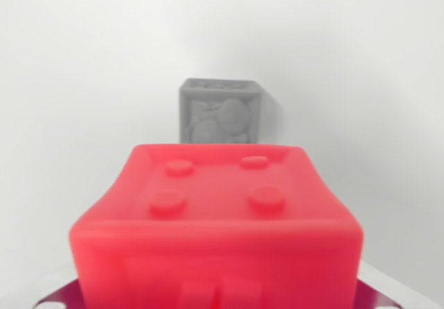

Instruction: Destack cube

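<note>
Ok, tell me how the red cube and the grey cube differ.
The red cube is bright red; the grey cube is dull grey. The red cube fills the lower wrist view, close to the camera; the grey cube looks small, farther back. The red cube shows four round studs on top; the grey cube shows round shapes on its front face. Both are boxy blocks, and both look blurred.

Only slivers of the robot show.
Shiny metal gripper [222,303] edges peek out at five and seven o'clock, silvery with a reddish tint; the rest is hidden.
</note>
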`<state>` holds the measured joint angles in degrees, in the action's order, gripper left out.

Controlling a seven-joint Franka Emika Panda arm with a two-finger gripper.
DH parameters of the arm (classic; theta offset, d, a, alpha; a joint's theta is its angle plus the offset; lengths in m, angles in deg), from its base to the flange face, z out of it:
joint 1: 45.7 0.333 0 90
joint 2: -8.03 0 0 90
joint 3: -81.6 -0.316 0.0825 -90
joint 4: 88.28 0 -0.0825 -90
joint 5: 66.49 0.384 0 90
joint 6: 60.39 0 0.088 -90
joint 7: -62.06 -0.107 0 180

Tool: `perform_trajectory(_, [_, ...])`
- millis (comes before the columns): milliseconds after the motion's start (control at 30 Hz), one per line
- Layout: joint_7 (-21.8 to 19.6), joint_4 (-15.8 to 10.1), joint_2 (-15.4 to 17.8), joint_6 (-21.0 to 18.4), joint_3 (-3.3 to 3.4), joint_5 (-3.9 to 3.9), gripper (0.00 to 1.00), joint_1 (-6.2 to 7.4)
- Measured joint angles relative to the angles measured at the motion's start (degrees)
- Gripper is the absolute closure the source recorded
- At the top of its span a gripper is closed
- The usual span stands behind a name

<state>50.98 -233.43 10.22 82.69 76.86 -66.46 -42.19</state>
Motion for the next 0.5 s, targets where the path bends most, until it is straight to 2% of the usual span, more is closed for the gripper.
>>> perform_trajectory(233, [0.1,0.9,2.1,-2.6,-0.01,0.21,1.0,0.01])
perform_trajectory(500, [-1.3,2.9,-1.5,-2.0,-0.03,0.19,1.0,0.01])
